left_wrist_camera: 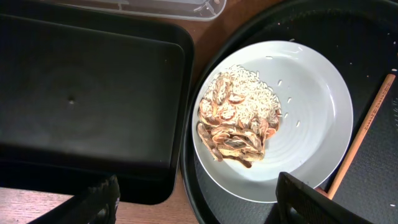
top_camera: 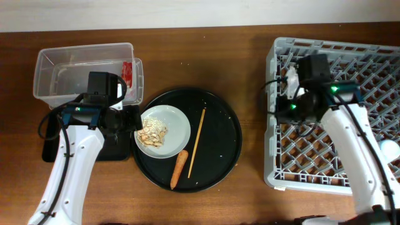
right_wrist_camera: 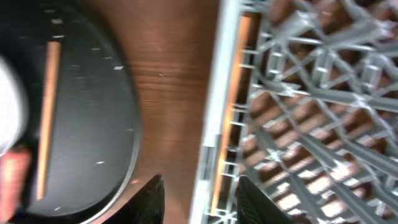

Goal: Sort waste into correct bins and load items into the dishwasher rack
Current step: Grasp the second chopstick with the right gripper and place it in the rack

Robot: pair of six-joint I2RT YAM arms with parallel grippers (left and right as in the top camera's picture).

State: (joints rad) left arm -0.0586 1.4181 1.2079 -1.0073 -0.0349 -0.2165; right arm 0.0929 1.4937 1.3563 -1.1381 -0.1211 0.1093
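A pale grey-green plate (top_camera: 175, 125) with beige food scraps (top_camera: 152, 132) lies on the left of a round black tray (top_camera: 219, 140); the left wrist view shows the plate (left_wrist_camera: 311, 112) and scraps (left_wrist_camera: 239, 121) close up. An orange carrot stick (top_camera: 179, 169) lies in front of the plate. A red wrapper (top_camera: 128, 72) is in the clear tub (top_camera: 62, 65). My left gripper (top_camera: 129, 119) (left_wrist_camera: 199, 208) is open and empty, between the shallow black tray (left_wrist_camera: 87, 93) and the plate. My right gripper (top_camera: 279, 103) (right_wrist_camera: 202, 199) is open and empty, astride the left wall of the grey rack (top_camera: 350, 56) (right_wrist_camera: 311, 93).
A wooden chopstick (top_camera: 197, 142) lies on the round tray, right of the plate. A white crumpled thing (top_camera: 292, 78) shows beside my right wrist; I cannot tell what it is. A pale round item (top_camera: 390, 150) sits at the rack's right edge. Bare wood separates the round tray from the rack.
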